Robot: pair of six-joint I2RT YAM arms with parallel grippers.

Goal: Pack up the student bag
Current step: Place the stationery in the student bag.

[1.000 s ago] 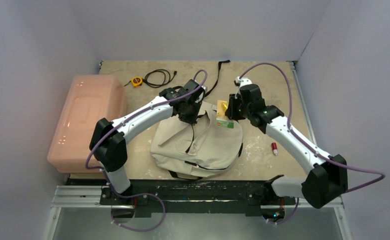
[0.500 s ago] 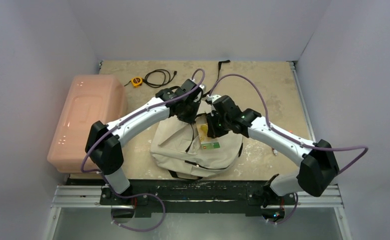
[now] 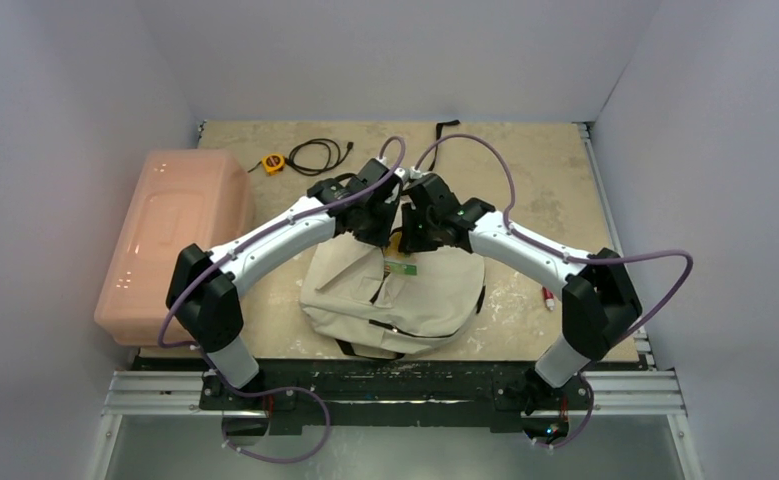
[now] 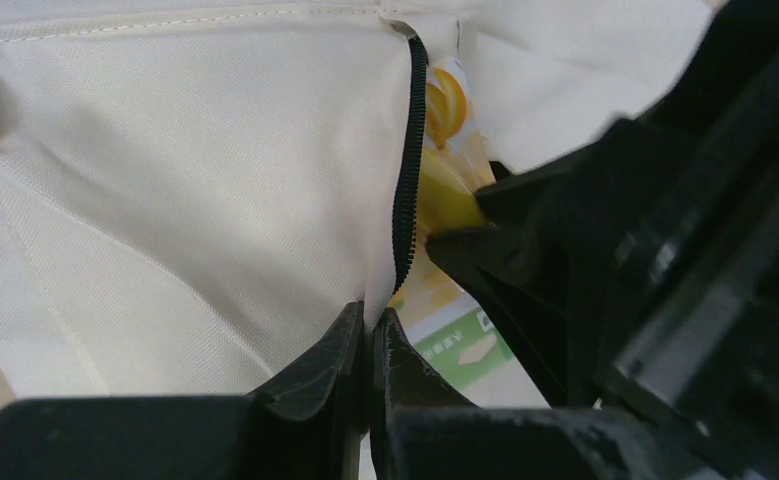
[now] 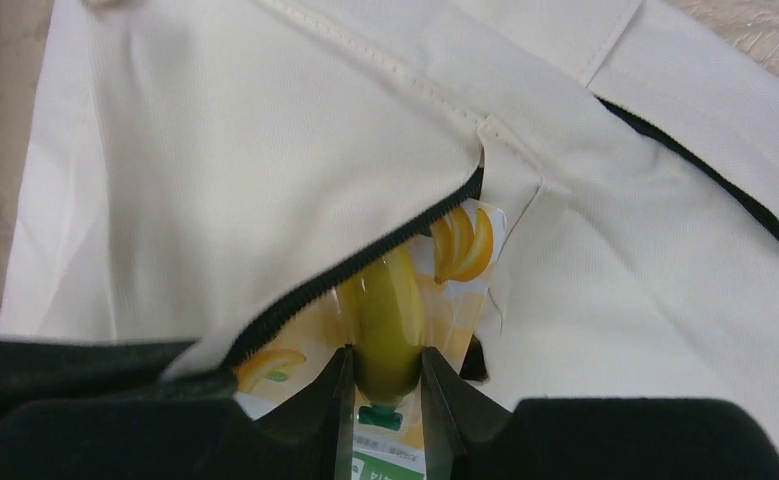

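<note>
- Lying flat near the middle of the table (image 3: 545, 170), a bit toward 6 o'clock in the top view, is the student bag (image 3: 425, 300): cream canvas with black trim, its opening at its own 12 o'clock end.
- The black zipper (image 4: 406, 180) is parted there, and its edge runs straight down to the left arm's fingers.
- The left tool (image 4: 369, 328) is clamped tight on the bag's cloth right at that zipper edge, with nothing but fabric between the fingers.
- The right tool (image 5: 386, 388) is closed on a banana packet (image 5: 390, 300), which is yellow with banana pictures and a green label.
- The packet's far end is tucked under the zipper edge and part of it is hidden by the flap. The green end pokes out toward the tool.
- From the top, both tools meet at the bag's 12 o'clock, pretty much touching.
- The big pink bin (image 3: 170, 240) sits at 9 o'clock from the bag, just beside it.
- A yellow tape measure (image 3: 274, 162) and a coiled black cable (image 3: 322, 155) are out at 11 o'clock, well apart from the bag.
- A black strap (image 3: 443, 135) trails off toward 12 o'clock.
- A small red thing (image 3: 547, 295) lies at 3 o'clock, near the bag; it's too tiny to tell what it is.
</note>
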